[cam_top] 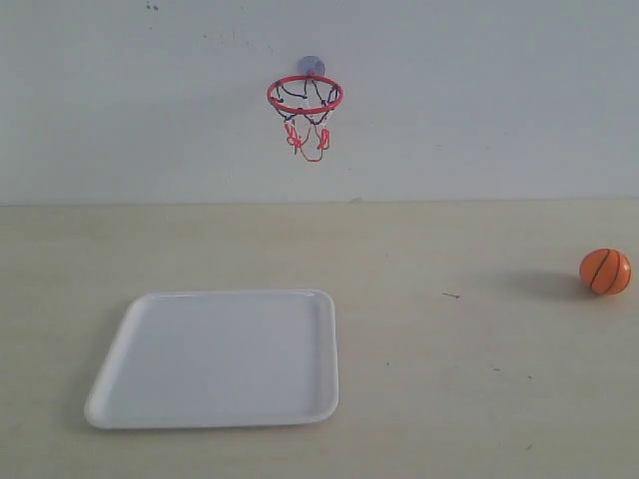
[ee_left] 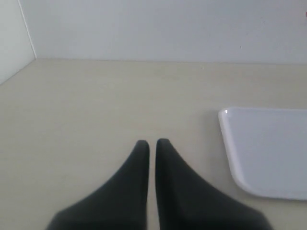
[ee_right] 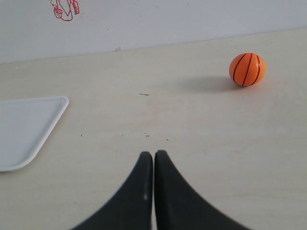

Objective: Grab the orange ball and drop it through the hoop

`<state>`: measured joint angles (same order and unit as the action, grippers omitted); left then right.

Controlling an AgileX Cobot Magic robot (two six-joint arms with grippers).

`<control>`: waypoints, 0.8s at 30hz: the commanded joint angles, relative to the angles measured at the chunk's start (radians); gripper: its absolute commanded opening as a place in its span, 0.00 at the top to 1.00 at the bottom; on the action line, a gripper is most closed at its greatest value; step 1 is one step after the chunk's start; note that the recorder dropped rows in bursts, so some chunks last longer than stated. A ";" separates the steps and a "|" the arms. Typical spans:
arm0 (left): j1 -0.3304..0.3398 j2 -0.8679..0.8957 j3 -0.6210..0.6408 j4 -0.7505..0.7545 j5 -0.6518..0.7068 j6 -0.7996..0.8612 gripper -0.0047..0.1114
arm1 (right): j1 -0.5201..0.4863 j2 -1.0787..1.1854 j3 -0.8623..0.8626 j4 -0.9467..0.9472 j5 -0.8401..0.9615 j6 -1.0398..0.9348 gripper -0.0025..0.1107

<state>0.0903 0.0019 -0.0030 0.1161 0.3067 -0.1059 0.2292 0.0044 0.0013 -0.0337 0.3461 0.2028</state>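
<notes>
The orange ball [cam_top: 605,271] with black seams rests on the table at the far right; the right wrist view also shows the ball [ee_right: 247,69], well ahead of my right gripper [ee_right: 153,154], which is shut and empty. The hoop [cam_top: 305,95], with its red ring, dark and red net and suction cup, hangs on the back wall above the table. Only the net's lower red strings [ee_right: 64,9] show in the right wrist view. My left gripper [ee_left: 152,142] is shut with nothing in it, over bare table beside the tray. Neither gripper appears in the exterior view.
A white square tray [cam_top: 150,399] lies on the table at the front left, below and forward of the hoop; its corner [ee_left: 228,120] shows in the left wrist view and its edge [ee_right: 57,108] in the right wrist view. A side wall [ee_left: 12,38] stands at the left.
</notes>
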 commanded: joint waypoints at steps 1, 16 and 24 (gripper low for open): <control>-0.002 -0.002 0.003 -0.015 0.004 -0.008 0.92 | 0.002 -0.004 -0.001 0.002 -0.001 -0.001 0.98; -0.112 -0.002 0.003 -0.013 0.006 -0.008 0.92 | 0.002 -0.004 -0.001 0.002 -0.001 -0.001 0.98; -0.112 -0.002 0.003 -0.013 0.006 -0.008 0.92 | 0.002 -0.004 -0.001 0.002 -0.001 -0.001 0.98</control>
<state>-0.0121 0.0019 -0.0030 0.1122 0.3126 -0.1099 0.2292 0.0044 0.0013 -0.0337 0.3498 0.2028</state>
